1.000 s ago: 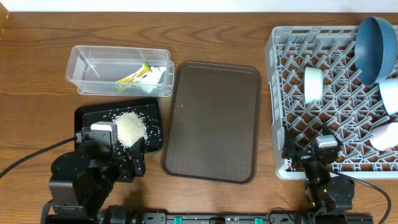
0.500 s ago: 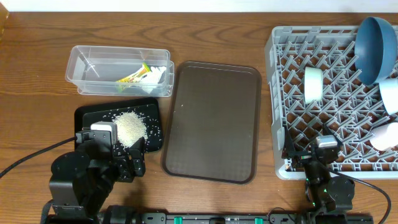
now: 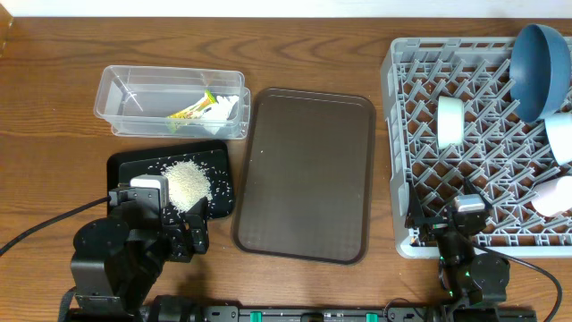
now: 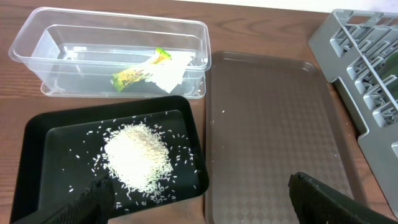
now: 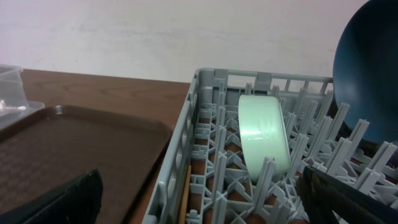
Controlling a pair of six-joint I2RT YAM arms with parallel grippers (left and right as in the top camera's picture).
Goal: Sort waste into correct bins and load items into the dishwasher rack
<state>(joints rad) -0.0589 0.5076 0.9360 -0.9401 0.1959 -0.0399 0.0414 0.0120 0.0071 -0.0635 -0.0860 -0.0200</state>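
The clear tub [image 3: 114,100] holds the orange and yellow-green wrapper [image 4: 134,75] and the white tissue [image 4: 169,74]. A heap of rice [image 4: 135,155] lies in the black bin [image 4: 43,137]. My left gripper [image 4: 199,200] is open and empty, high over the bin's near right corner. The grey rack [image 3: 391,116] holds the dark blue plate [image 3: 539,70], mint bowl [image 5: 262,140], light blue bowl [image 3: 561,136] and pinkish-white cup [image 3: 554,195]. A wooden stick [image 5: 185,196] lies along its left wall. My right gripper [image 5: 199,200] is open and empty at the rack's near left corner.
A flat brown tray [image 3: 307,173] lies between the bins and the rack, with nothing on it. Loose rice grains are scattered over the black bin's floor. Both arm bases sit at the table's near edge.
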